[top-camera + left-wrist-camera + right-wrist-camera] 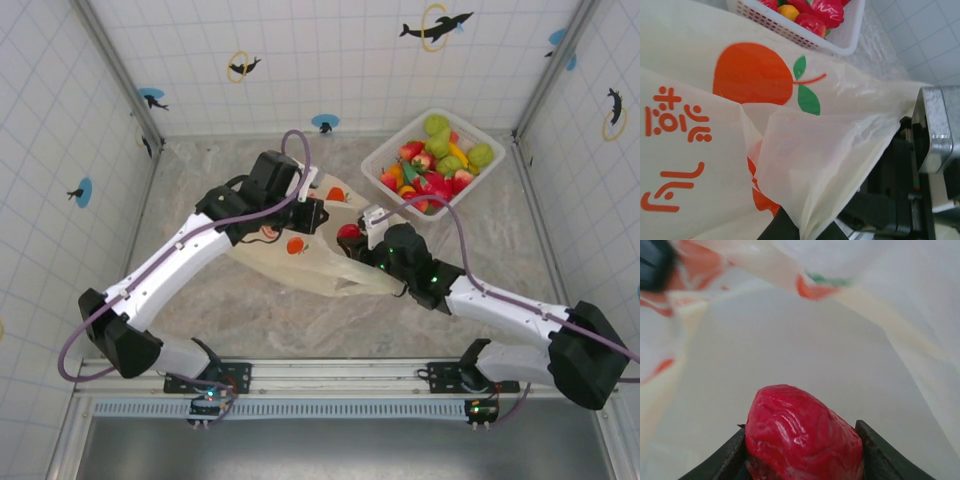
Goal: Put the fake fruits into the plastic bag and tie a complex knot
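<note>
The cream plastic bag (300, 268) with orange prints lies mid-table, its mouth held up. My left gripper (312, 214) is shut on the bag's edge; in the left wrist view the film (840, 115) runs down into the pinch of that gripper (805, 231). My right gripper (356, 238) is shut on a red fake fruit (348, 232) at the bag's mouth. In the right wrist view this fruit (800, 425) sits between the dark fingers (880, 456), with the bag's inside (790, 340) ahead. More fake fruits (440, 165) lie in the basket. The knot is out of view.
The white lattice basket (497, 140) stands at the back right, near the tiled wall; its corner (850, 35) shows in the left wrist view with red and orange fruits (812, 12). Tiled walls close in three sides. Bare marbled tabletop (250, 320) lies near the arm bases.
</note>
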{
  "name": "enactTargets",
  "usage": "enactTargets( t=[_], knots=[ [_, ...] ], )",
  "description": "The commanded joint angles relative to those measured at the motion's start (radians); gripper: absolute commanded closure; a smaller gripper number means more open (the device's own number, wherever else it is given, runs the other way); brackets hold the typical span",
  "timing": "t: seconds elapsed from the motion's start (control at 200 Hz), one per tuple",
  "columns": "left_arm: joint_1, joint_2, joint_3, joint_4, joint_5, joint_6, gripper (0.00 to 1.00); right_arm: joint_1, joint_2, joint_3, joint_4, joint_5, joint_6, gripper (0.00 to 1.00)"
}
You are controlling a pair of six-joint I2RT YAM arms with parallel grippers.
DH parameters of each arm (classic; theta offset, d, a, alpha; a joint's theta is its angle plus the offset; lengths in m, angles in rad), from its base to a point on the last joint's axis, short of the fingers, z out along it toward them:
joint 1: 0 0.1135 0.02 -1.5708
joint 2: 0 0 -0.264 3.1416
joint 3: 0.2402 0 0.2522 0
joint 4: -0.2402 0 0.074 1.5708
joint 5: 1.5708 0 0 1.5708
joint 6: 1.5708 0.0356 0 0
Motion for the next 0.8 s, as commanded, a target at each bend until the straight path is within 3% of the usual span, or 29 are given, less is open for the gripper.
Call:
enactTargets(
  t=[0.0, 0.365, 0.63, 0.796],
  knots=[
    [0.001, -0.017, -0.023, 0.071, 0.043, -0.100, 1.00, 0.007, 0.025, -0.005, 0.130, -0.009, 0.002, 0.58],
    [-0.006, -0.054, -0.161, 0.268, 0.050, -0.260, 1.00, -0.043, -0.005, -0.019, -0.049, -0.021, 0.018, 0.57],
    [-0.006, -0.046, -0.228, 0.350, 0.038, -0.310, 1.00, -0.055, 0.093, 0.032, -0.121, -0.065, 0.020, 0.56],
    [-0.006, -0.050, -0.244, 0.365, 0.024, -0.317, 1.00, -0.054, 0.134, 0.041, -0.099, -0.068, 0.047, 0.45]
  ],
)
